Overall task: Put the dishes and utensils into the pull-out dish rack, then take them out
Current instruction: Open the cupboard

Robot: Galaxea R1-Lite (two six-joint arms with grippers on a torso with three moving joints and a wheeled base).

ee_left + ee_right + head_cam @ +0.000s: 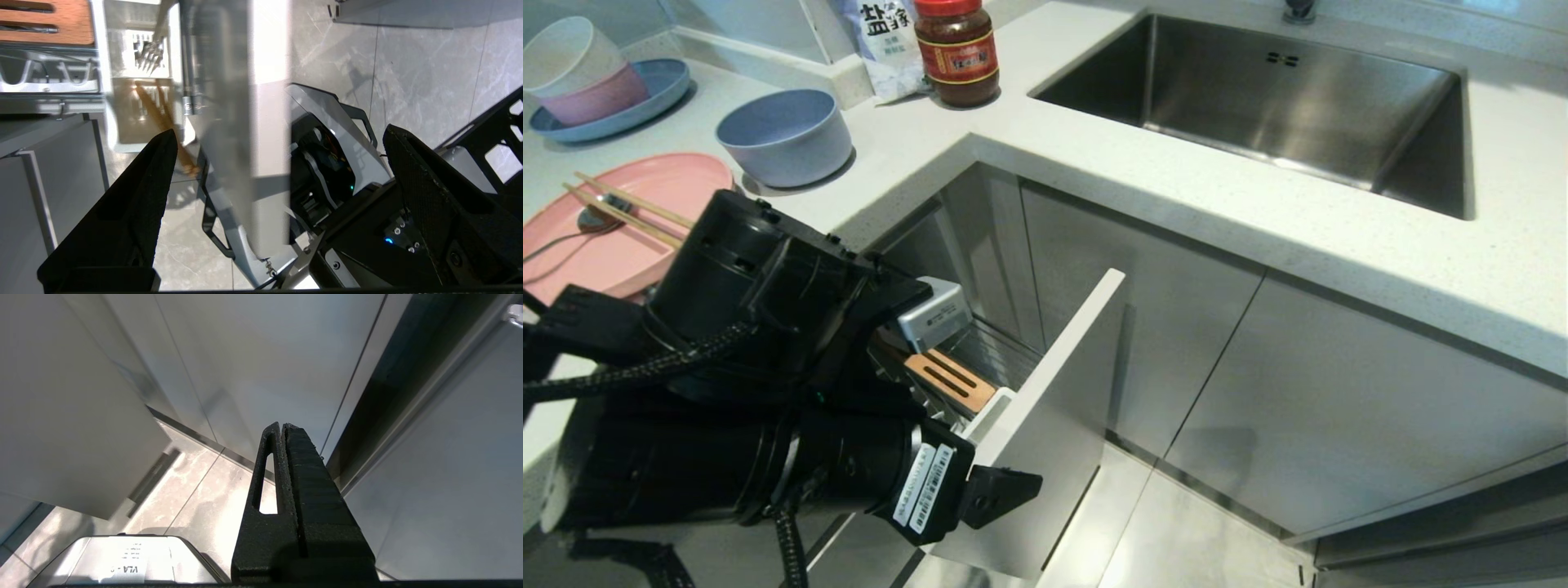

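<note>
Worktop: a white speckled worktop (1143, 175) is turning a corner, with a steel sink (1258, 90) set in near its back edge.
Room: grey cabinet doors (1339, 392) are standing under the worktop, above a pale marbled floor (1176, 539).
Back of worktop: a red-lidded jar (956, 51) and a salt bag (882, 45) are standing near the corner.
Pink plate (621, 224): lying at the left edge of the worktop, carrying the chopsticks (625, 208) and a spoon (572, 233).
Blue-grey bowl (784, 136): sitting just behind the plate, nothing seen in it.
Pull-out dish rack (1062, 384): standing pulled out under the worktop corner; its slotted wooden block (952, 380) is showing.
Utensil cup (141, 53): holding a fork (149, 57), tines visible.
Left gripper (278, 134): hanging over the rack front, fingers spread wide, holding nothing.
Right gripper (282, 428): low by the cabinet doors, fingers pressed together.
Hidden: the left arm is covering most of the rack; the plate is cut off at the picture's side.
</note>
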